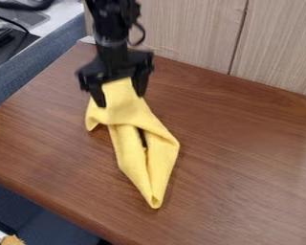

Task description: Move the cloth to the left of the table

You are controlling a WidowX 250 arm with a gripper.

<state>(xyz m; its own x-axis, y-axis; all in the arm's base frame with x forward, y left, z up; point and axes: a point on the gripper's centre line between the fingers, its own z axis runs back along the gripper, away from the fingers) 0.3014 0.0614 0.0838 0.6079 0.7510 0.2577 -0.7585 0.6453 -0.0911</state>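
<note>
A: Gripper (120, 95)?
B: Upper left of centre, hanging down over the table (245, 158). Fingers spread well apart, one each side of the cloth's upper end.
A: Cloth (131, 115)?
B: Yellow, left of the table's middle. Broad, bunched top between the fingers; folds run down the view and narrow to a blunt point near the front edge. One corner juts out left, below the left-hand finger as seen.
A: Dark streak among the folds?
B: Seen. Gap or object, cannot tell.
A: Surroundings?
B: Brown wood-grain tabletop. Pale wood panelling (187, 33) along the back, one dark vertical seam. Blue-grey padded edge (37, 55) at upper left, pale grey surface with dark objects (29, 18) beyond.
</note>
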